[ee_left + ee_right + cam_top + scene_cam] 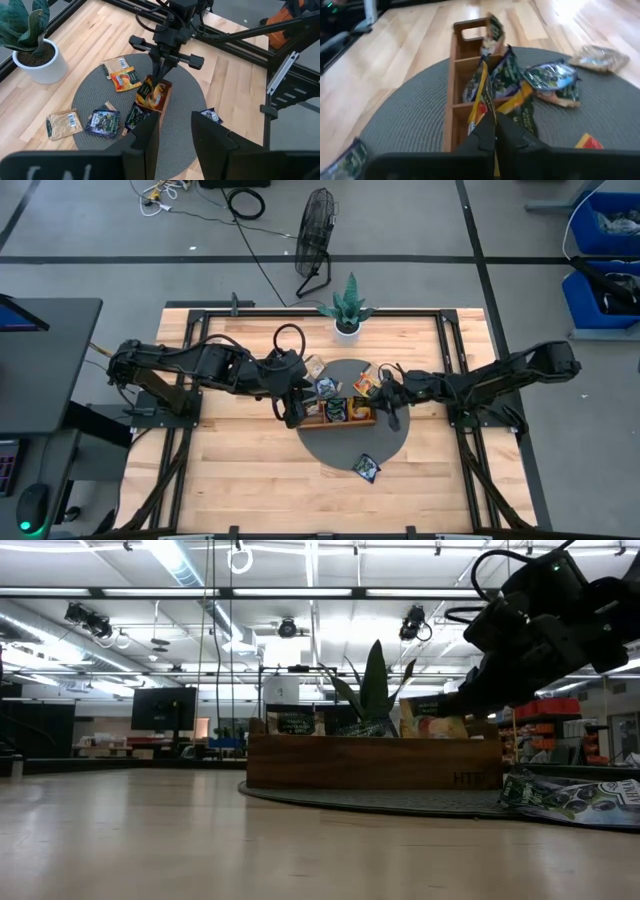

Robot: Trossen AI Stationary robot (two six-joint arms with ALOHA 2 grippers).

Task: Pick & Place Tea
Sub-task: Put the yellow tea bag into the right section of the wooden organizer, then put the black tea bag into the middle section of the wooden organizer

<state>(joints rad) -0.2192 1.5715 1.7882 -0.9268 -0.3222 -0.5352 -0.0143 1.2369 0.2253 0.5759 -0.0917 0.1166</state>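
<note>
Over tray (451,80), right jaws pinch sachet (481,102).

Round grey mat (335,448) on wooden table (240,470)

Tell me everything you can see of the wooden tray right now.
The tray is a long, low box of brown wood, split by partitions into three compartments. It rests flat on the round grey mat. Tea sachets stand upright in its compartments. The right gripper, shut on an orange sachet, is at its right end compartment.
</note>
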